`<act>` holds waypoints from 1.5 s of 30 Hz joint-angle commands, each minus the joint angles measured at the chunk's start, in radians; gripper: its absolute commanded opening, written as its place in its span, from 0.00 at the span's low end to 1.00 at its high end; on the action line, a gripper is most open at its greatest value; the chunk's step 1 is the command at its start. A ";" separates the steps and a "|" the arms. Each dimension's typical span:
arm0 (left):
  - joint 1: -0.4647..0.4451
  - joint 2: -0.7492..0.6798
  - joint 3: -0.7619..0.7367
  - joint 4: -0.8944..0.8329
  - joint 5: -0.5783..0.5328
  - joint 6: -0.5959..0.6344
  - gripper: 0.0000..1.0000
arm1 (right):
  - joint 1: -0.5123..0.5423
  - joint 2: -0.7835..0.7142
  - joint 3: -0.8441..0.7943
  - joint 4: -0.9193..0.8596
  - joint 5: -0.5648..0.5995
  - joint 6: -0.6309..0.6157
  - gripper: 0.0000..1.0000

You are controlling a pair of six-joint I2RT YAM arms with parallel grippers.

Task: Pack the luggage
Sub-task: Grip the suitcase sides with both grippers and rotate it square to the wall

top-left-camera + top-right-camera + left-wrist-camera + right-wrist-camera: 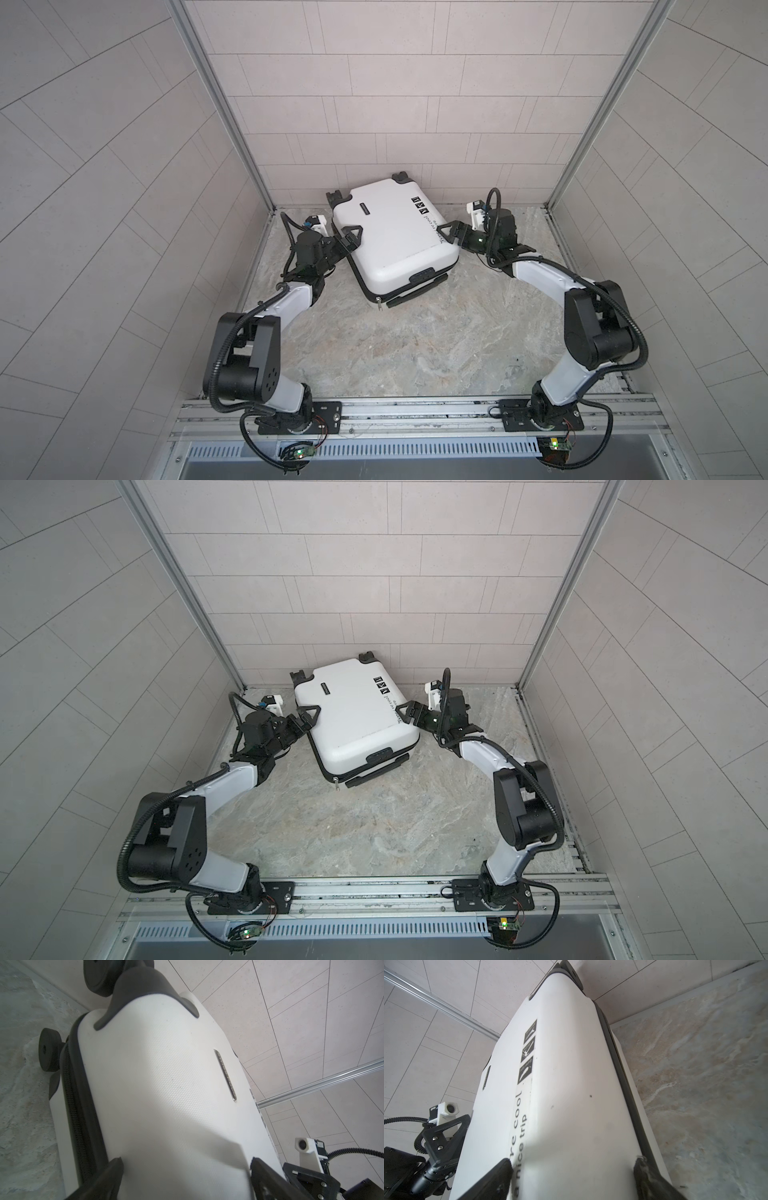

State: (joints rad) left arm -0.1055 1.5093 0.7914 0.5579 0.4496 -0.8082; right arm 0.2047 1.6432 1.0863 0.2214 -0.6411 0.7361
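The luggage [395, 237] [357, 712] is a small white hard-shell suitcase. It lies flat and skewed at the back of the table with its lid up. Its wheels [334, 195] point toward the back wall and its black handle [424, 276] faces front. My left gripper [351, 239] [185, 1165] is open wide at the case's left side. It straddles the upper shell [166, 1084] from the top face to the zipper band. My right gripper [446, 232] [573, 1162] is open wide at the right side, over the printed text [519, 1118]. It straddles the shell the same way.
The marble tabletop [415, 353] spreads in front of the case. The tiled back wall [374, 124] stands just behind the wheels. Tiled side walls with aluminium posts [224, 112] close in both sides. A zipper pull [379, 302] hangs at the case's front left corner.
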 commanded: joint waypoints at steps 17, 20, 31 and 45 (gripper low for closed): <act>-0.166 0.193 0.217 0.021 0.080 0.007 0.95 | 0.041 -0.429 -0.209 -0.311 0.136 -0.120 0.99; -0.164 0.138 0.212 -0.049 0.023 0.055 0.96 | 0.000 -0.393 -0.108 -0.403 0.158 -0.163 1.00; -0.157 -0.036 0.191 -0.216 -0.214 0.169 1.00 | -0.161 -0.055 0.253 -0.420 0.205 -0.148 0.99; -0.090 0.138 0.152 0.180 -0.073 -0.042 1.00 | -0.194 0.363 0.439 -0.003 -0.124 0.067 0.97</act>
State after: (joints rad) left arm -0.2073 1.6238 0.9470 0.5957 0.3450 -0.7910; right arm -0.0036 1.9766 1.5276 0.0933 -0.6792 0.7189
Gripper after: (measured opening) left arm 0.998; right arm 0.967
